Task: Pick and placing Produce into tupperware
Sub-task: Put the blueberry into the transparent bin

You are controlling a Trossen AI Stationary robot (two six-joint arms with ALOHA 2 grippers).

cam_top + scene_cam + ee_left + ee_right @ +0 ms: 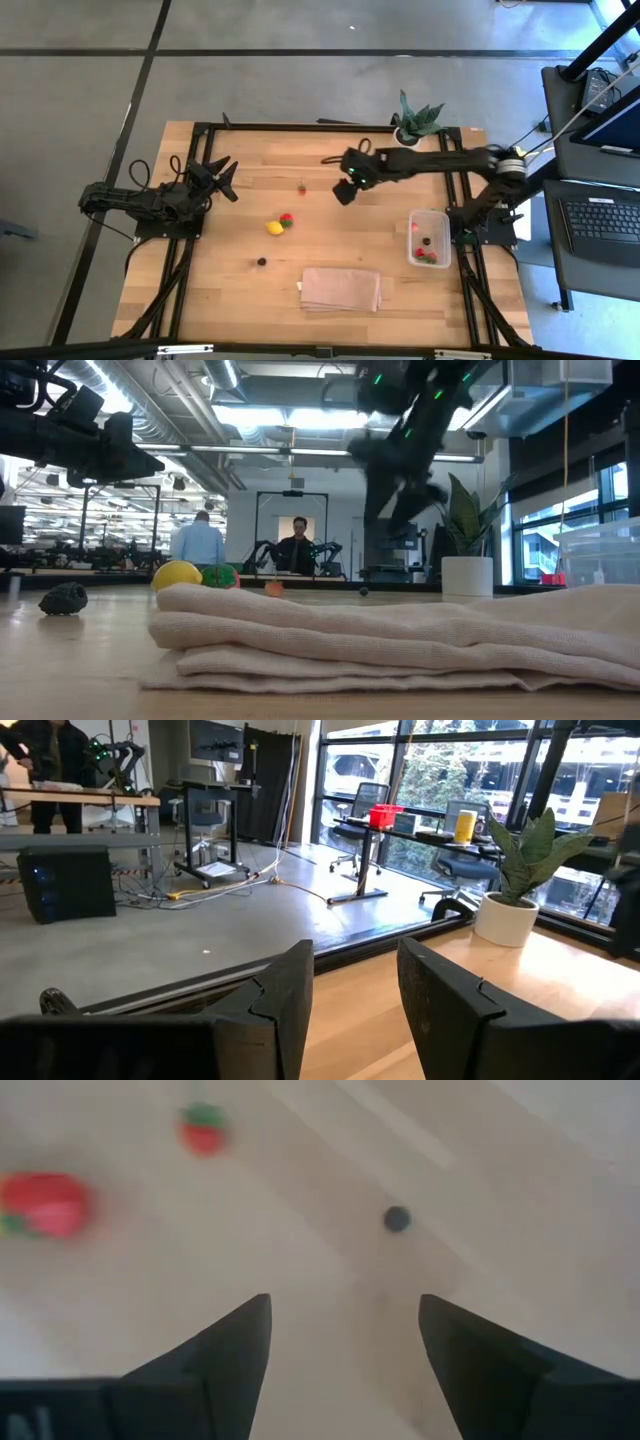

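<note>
The wooden table (pixel 230 290) fills the middle of the high view. A folded tan cloth (pixel 341 289) is laid near the lower centre of the frame. The right arm is stretched from the right edge toward the centre, and the right gripper (pixel 345 192) is held above a small dark berry just right of centre, its fingers spread apart with nothing between them. The left gripper (pixel 226 178) is parked at the left of the frame, its fingers also parted and empty. A potted plant (pixel 415 120) is seen at the table's upper edge. The tupperware (pixel 428 238) is set at the right, with red pieces already inside. A yellow piece (pixel 274 228) and a red-and-green piece (pixel 287 221) lie touching left of centre; a small red piece (pixel 302 187) lies above them and a dark berry (pixel 261 262) below.
</note>
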